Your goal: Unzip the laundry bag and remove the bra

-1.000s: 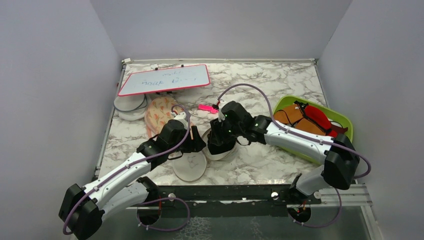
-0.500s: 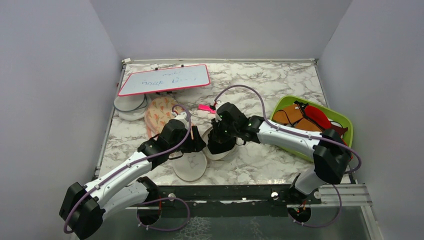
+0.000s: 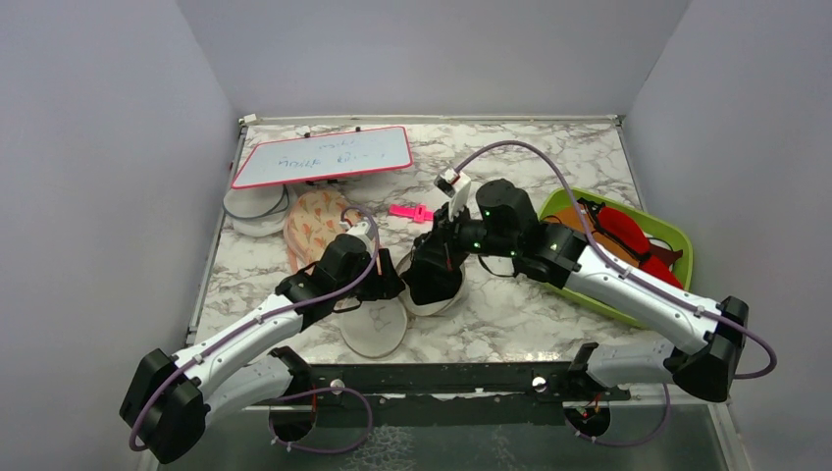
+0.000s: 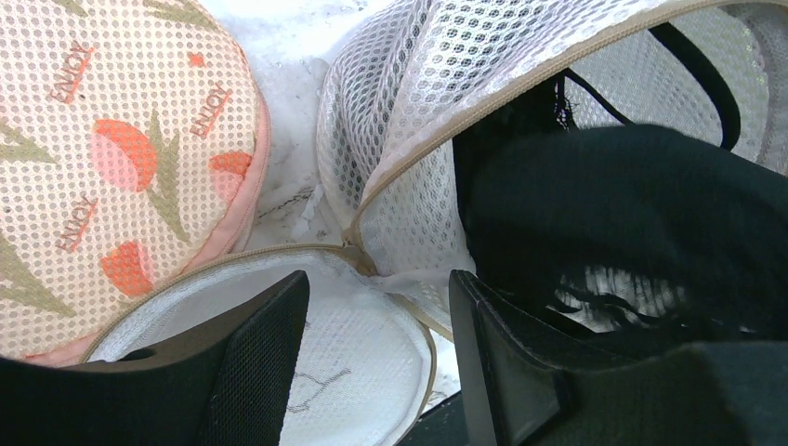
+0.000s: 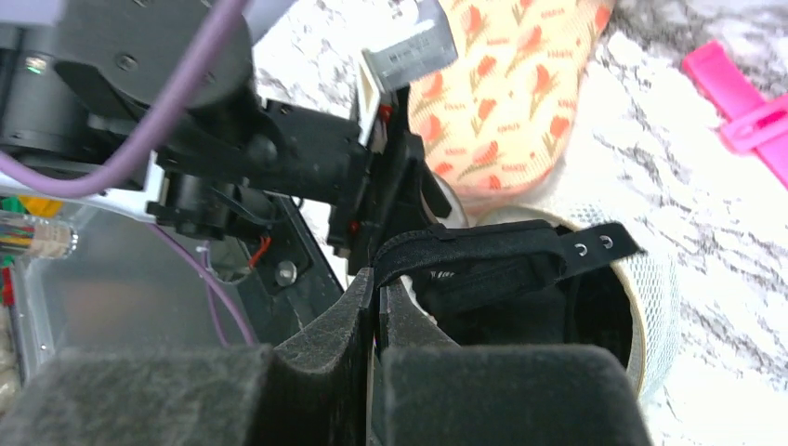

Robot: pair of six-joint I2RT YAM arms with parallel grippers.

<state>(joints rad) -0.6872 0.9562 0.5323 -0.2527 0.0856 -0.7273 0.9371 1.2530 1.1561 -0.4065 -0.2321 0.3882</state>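
Observation:
The laundry bag (image 3: 373,329) lies unzipped in two white mesh halves with beige rims. One half lies flat near me; the other half (image 4: 418,111) holds the black bra (image 3: 435,277). My right gripper (image 3: 443,257) is shut on the bra's black band (image 5: 483,255) and holds it up over the open half, whose rim (image 5: 641,307) shows below. My left gripper (image 4: 376,358) is open, its fingers astride the bag's hinge between the two halves. The bra (image 4: 632,204) fills the right of the left wrist view.
A peach floral-print pouch (image 3: 312,221) lies just left of the bag, also in the left wrist view (image 4: 111,167). A pink clip (image 3: 409,211) lies behind. A whiteboard (image 3: 322,155) stands at the back left. A green tray (image 3: 677,245) with red and orange garments (image 3: 613,231) is at the right.
My right wrist has risen and turned a little, drawing the bra's band up out of the bag half. The left arm has hardly moved.

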